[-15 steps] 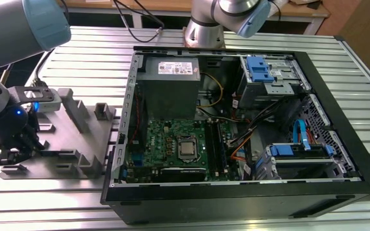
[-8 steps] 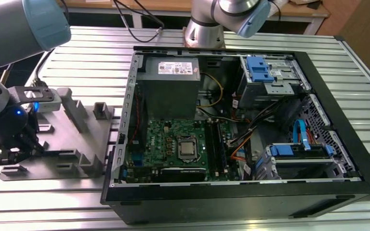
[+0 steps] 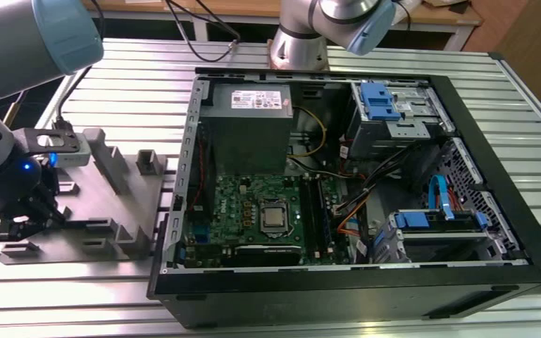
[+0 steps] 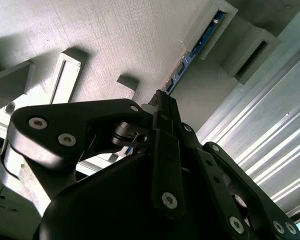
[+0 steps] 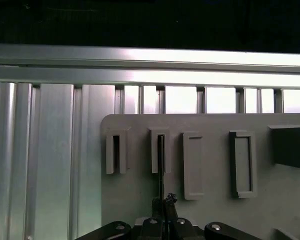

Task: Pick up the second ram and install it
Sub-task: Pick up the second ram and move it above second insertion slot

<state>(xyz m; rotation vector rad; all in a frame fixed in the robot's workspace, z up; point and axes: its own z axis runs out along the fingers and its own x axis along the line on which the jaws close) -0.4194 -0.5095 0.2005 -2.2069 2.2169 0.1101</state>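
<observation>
Exterior view: gripper [image 3: 14, 227] sits low over the grey holder block [image 3: 110, 204], at 9 o'clock from the open computer case [image 3: 346, 289], with the green motherboard [image 3: 242, 204] inside.

The second wrist view adds the second ram [image 4: 197, 47], standing on edge with its far end seated in a holder slot. The first wrist view shows it edge-on as a thin dark line [image 5: 161, 165].

Surface: slatted aluminium table [image 3: 139, 63]. A wooden desk [image 3: 237, 5] stands at 12 o'clock.

Gripper [image 4: 160, 102] fingers are nearly together, pinching the ram's near end.
</observation>
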